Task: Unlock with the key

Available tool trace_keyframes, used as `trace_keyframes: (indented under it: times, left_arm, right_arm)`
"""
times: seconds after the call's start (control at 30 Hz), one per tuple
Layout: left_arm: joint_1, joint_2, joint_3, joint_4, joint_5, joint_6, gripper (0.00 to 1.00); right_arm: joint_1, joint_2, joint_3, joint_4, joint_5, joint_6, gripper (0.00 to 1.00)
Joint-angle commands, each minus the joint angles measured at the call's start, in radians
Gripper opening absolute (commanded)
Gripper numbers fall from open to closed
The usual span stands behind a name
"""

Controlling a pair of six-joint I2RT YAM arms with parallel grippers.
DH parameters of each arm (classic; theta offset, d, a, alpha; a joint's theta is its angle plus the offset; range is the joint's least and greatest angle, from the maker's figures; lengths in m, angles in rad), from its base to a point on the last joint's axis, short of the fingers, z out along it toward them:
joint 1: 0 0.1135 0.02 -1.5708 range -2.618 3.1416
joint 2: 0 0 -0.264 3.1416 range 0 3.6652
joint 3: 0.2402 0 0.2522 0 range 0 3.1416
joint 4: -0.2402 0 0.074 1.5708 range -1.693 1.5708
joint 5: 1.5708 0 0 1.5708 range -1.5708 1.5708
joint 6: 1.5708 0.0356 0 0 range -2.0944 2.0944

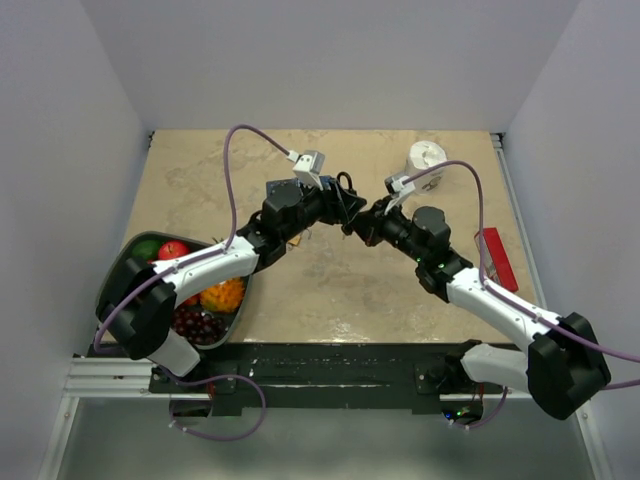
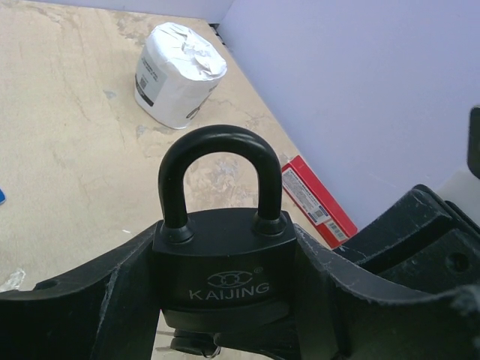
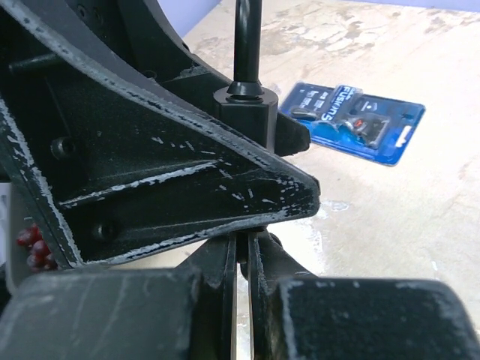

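Scuffed black fingers (image 2: pixel 112 300) of the left gripper (image 1: pixel 333 203) are clamped on the body of a black padlock (image 2: pixel 225 255), whose shackle is seated at both ends. "KAIJING" is stamped in pale letters beneath a ring logo. The key (image 2: pixel 191 345) is seen only as a black-and-silver sliver just under the padlock's base. The right gripper (image 3: pixel 241 300) is closed to a slit beneath the left finger; whether the key is pinched cannot be told. A barcode label is carried by the red box (image 2: pixel 315 196).

A robotics lab cell: plain white walls (image 1: pixel 330 60) box in a beige tabletop (image 1: pixel 340 290) fronted by an aluminium mounting rail (image 1: pixel 100 378).
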Motion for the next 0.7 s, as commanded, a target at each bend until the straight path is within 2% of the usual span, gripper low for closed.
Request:
trace_keyframes:
  times: [0.0, 0.37, 0.67]
  left_arm:
    - [-0.004, -0.051, -0.048, 0.129, 0.065, -0.012, 0.0]
    - [0.025, -0.132, -0.165, 0.288, 0.219, -0.087, 0.0]
    - [0.03, -0.161, -0.192, 0.327, 0.294, -0.106, 0.0]
  right_arm:
    - [-0.045, -0.019, -0.005, 0.23, -0.084, 0.07, 0.0]
    - [-0.118, -0.008, -0.054, 0.394, -0.226, 0.208, 0.0]
    - [-0.155, 0.021, -0.078, 0.517, -0.304, 0.311, 0.0]
